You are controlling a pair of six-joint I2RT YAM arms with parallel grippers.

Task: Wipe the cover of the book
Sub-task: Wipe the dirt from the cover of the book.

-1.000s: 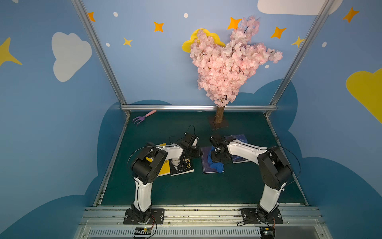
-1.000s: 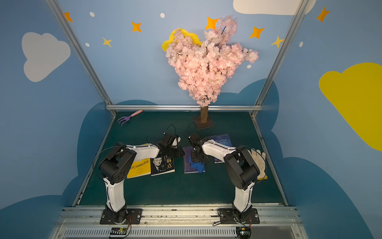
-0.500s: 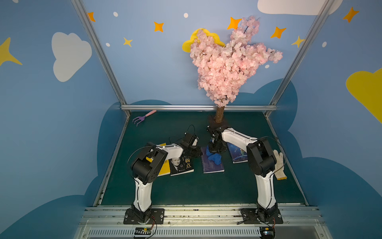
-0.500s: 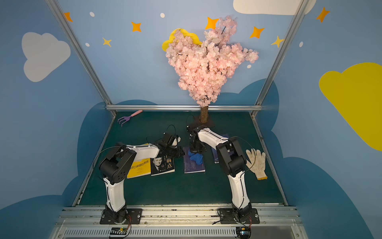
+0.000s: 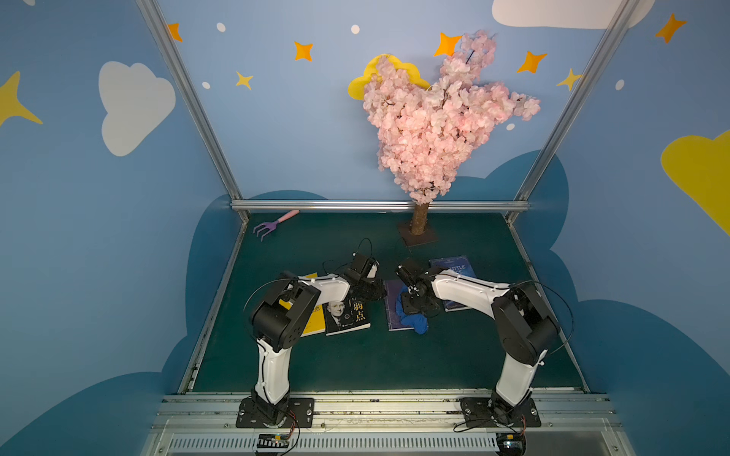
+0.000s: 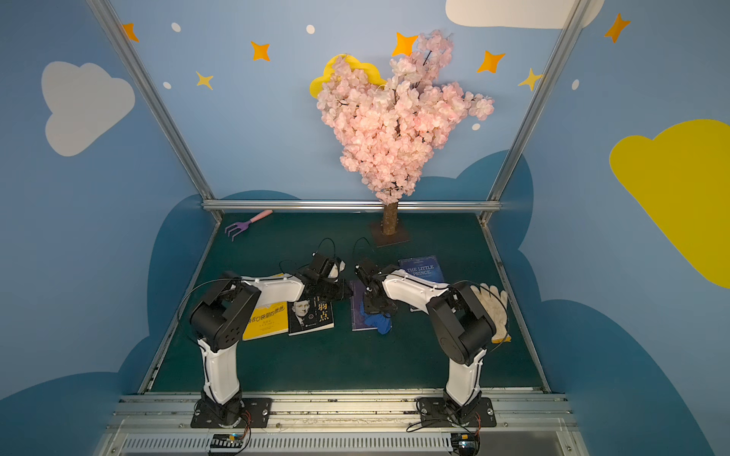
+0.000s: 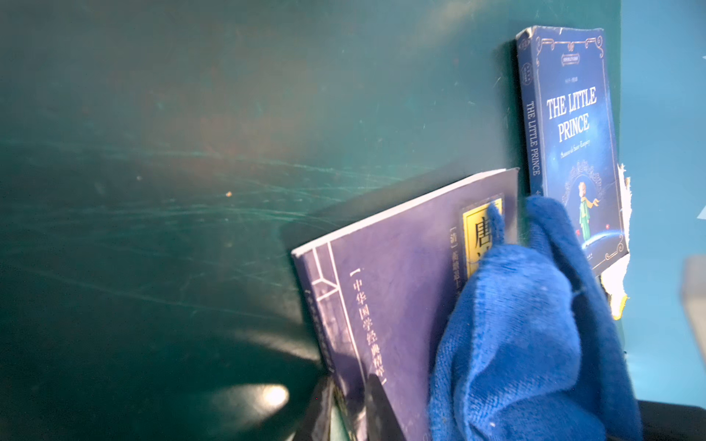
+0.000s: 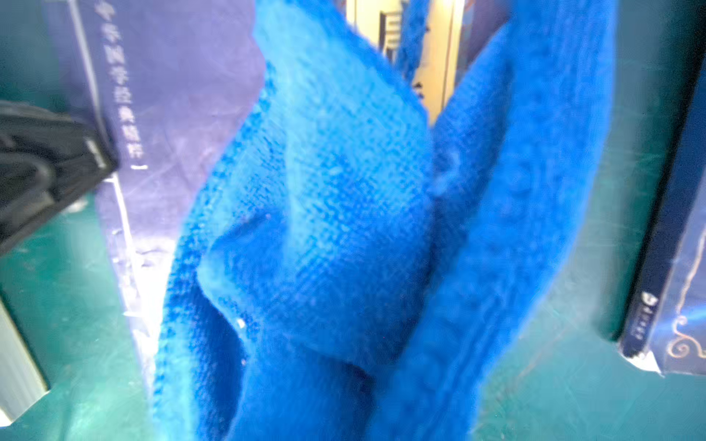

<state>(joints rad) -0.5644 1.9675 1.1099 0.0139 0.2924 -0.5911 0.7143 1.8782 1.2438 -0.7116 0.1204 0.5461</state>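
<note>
1. Top views, left side: yellow book (image 5: 312,321) and portrait book (image 5: 347,316) lie flat on the mat (image 5: 355,363), partly under the left arm. Neither looks involved.
2. Left gripper (image 5: 381,292) reaches over to the purple book (image 5: 392,316), at its left edge. The left wrist view shows dark fingers (image 7: 378,412) either side of that edge, so it's pinching the book. Likely an anchor so wiping doesn't drag it. There's a shadow under the far corner, so the book may be tipped up; can't confirm.
3. Purple book sits mid-mat between the arms.
4. Cloth (image 5: 414,321) is bunched on the book's right half and spills off the near-right corner onto the mat. It part-covers the yellow title label.
5. Right gripper (image 5: 416,307) is clamped on the cloth's top, pressing it onto the cover. Its fingers are buried in fabric, and the right wrist view is blurred.
6. Little Prince (image 5: 454,265) is just beside the purple book, half under the right arm.
7. Glove (image 6: 493,312) shows in a top view behind the right elbow, partly blocked.
</note>
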